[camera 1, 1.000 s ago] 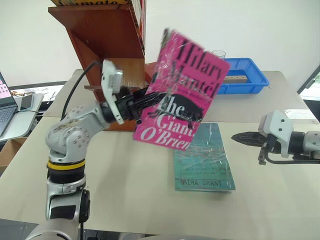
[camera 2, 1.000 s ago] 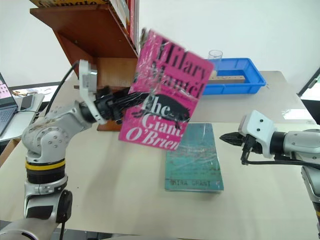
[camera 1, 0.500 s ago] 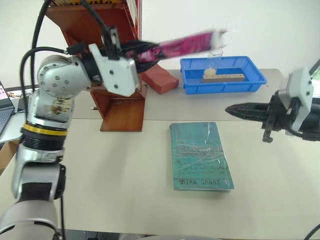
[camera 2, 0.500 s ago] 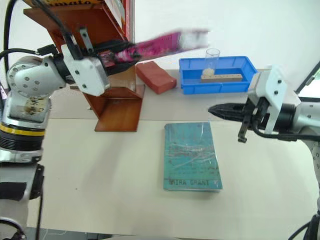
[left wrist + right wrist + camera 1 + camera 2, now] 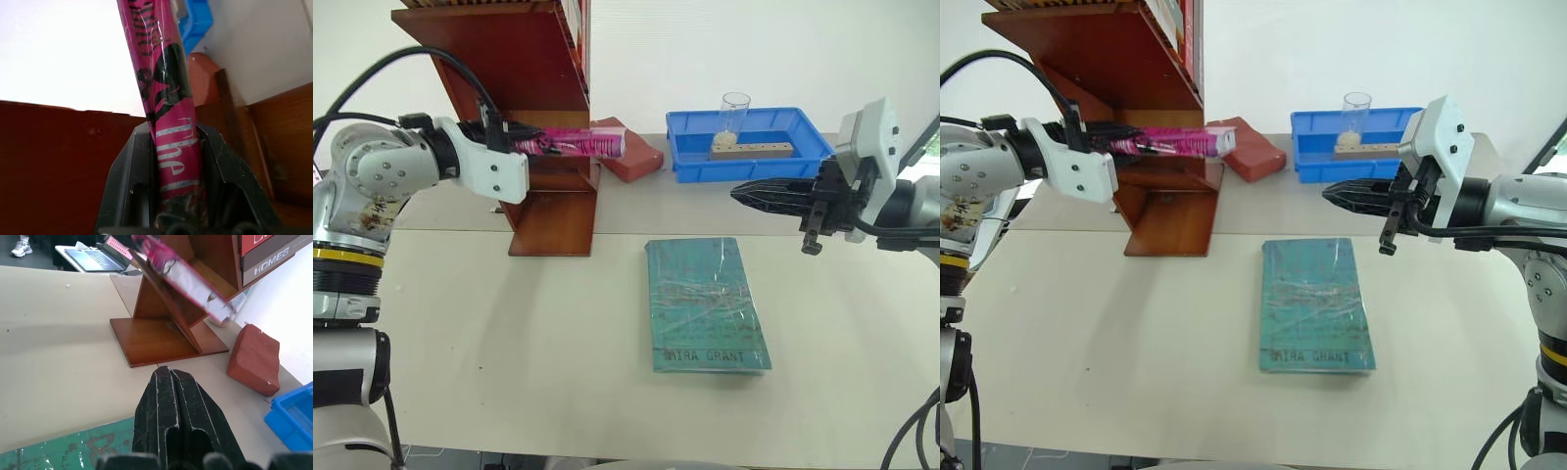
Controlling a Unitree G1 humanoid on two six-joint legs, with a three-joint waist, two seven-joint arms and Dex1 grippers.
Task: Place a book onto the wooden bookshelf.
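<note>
The pink book (image 5: 579,145) is held level and edge-on, with my left gripper (image 5: 536,146) shut on one end of it. It lies across a low tier of the reddish-brown wooden bookshelf (image 5: 530,61), and its free end sticks out past the shelf's right side. Whether it rests on the tier I cannot tell. In the left wrist view the book (image 5: 165,93) stands clamped between the black fingers (image 5: 126,188). My right gripper (image 5: 742,193) hovers shut and empty above the table, to the right of the shelf, pointing towards it. The right wrist view shows the book (image 5: 185,280) in the bookshelf (image 5: 164,339).
A teal book (image 5: 705,304) lies flat mid-table. A reddish-brown block (image 5: 634,163) sits just right of the shelf. To the right of it stands a blue tray (image 5: 803,157) holding a wooden block and a clear cup (image 5: 735,108). A laptop (image 5: 93,257) sits on a side table at the left.
My left arm swung the pink book from upright in front of the shelf down to level, into the low tier. My right gripper rose and moved left, still shut.
</note>
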